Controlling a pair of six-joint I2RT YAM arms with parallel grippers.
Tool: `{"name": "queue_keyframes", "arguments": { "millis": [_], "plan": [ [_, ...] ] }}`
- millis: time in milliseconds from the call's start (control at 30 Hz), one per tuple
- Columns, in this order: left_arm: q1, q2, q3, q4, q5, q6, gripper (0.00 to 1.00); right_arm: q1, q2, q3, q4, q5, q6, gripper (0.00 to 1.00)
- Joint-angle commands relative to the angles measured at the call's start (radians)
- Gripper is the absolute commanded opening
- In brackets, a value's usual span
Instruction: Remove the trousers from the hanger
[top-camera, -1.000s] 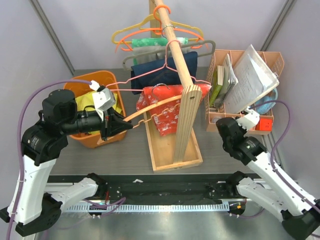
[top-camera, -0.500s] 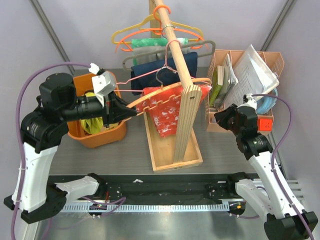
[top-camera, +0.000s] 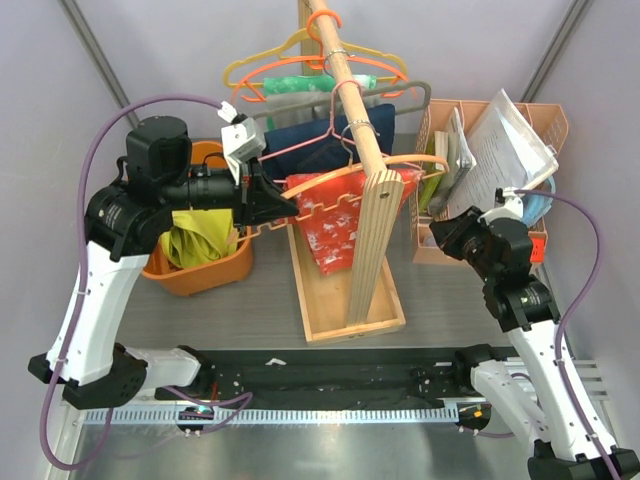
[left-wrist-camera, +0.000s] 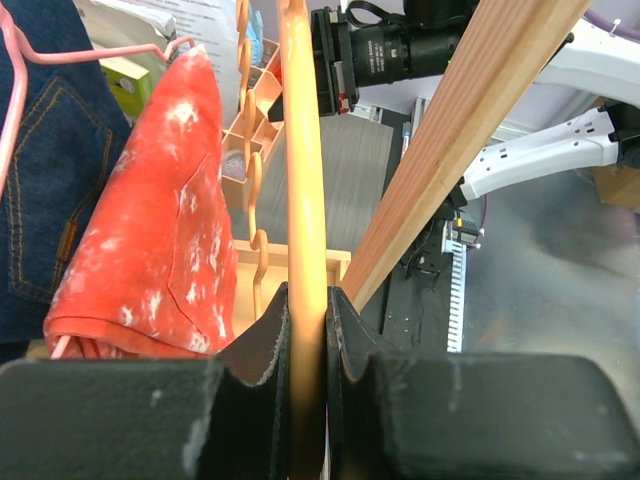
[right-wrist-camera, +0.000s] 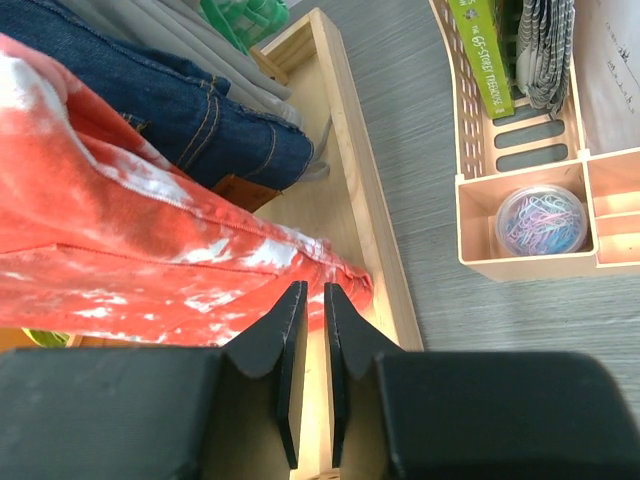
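The left gripper is clamped on the peach hanger, a pinch only its wrist view proves. In the last second it has lifted the bare hanger toward the wooden rail. Overhead, the chartreuse trousers lie heaped in the orange tub, so removal looks done. The right gripper, fingers together, holds nothing
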Motion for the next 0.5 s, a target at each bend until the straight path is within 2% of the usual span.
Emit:
{"name": "queue_keyframes", "arguments": {
  "millis": [0, 100, 133, 200, 233, 300, 367, 400, 467],
  "plan": [
    [0.002, -0.029, -0.022, 0.044, 0.010, -0.006, 0.00, -0.006, -0.031, 0.065, -0.017, -0.004, -0.008, 0.19],
    [0.002, -0.061, -0.100, 0.040, -0.030, -0.006, 0.02, -0.005, -0.063, 0.077, -0.049, 0.007, 0.004, 0.23],
    [0.002, -0.070, -0.122, 0.051, -0.039, -0.006, 0.16, -0.006, -0.072, 0.074, -0.058, 0.009, 0.010, 0.24],
    [0.003, -0.104, -0.189, 0.066, -0.036, -0.015, 0.32, -0.005, -0.109, 0.054, -0.069, 0.009, 0.028, 0.25],
    [0.002, -0.116, -0.213, 0.083, -0.033, -0.021, 0.50, -0.005, -0.123, 0.044, -0.069, 0.007, 0.038, 0.25],
    [0.003, -0.148, -0.265, 0.100, -0.033, -0.035, 0.65, -0.005, -0.168, 0.007, -0.068, 0.002, 0.070, 0.26],
    [0.003, -0.165, -0.288, 0.120, -0.043, -0.045, 0.73, -0.005, -0.200, -0.021, -0.068, -0.011, 0.093, 0.26],
    [0.003, -0.174, -0.305, 0.120, -0.050, -0.050, 0.85, -0.005, -0.210, -0.028, -0.069, -0.013, 0.097, 0.26],
    [0.005, -0.202, -0.323, 0.120, -0.081, -0.056, 0.92, -0.006, -0.237, -0.044, -0.072, -0.021, 0.102, 0.27]
  ]
}}
